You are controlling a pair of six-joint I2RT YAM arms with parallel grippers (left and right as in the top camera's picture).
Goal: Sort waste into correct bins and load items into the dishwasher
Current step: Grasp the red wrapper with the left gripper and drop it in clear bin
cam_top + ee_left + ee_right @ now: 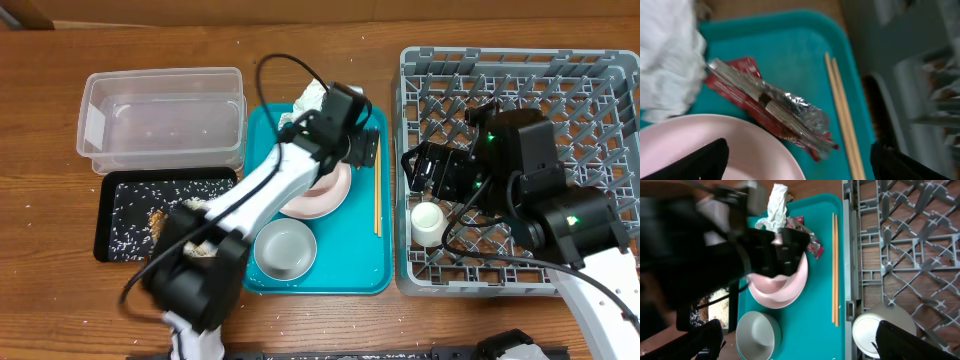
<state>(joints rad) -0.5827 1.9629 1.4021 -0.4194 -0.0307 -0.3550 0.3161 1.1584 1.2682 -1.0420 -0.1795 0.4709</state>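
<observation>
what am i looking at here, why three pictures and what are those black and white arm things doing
These are two robot arms at a wooden table, each ending in a two-finger gripper. One picture looks down from above; the other two come from small cameras on each wrist.

The left gripper is open over the teal tray, holding nothing. Under it lie a red-and-silver wrapper, a crumpled tissue, a pink plate and chopsticks. A bowl sits nearer the front.

The right gripper is also open and empty, over the grey dish rack, where a white cup stands.

At the left are a clear tub and a black tray sprinkled with rice.
</observation>
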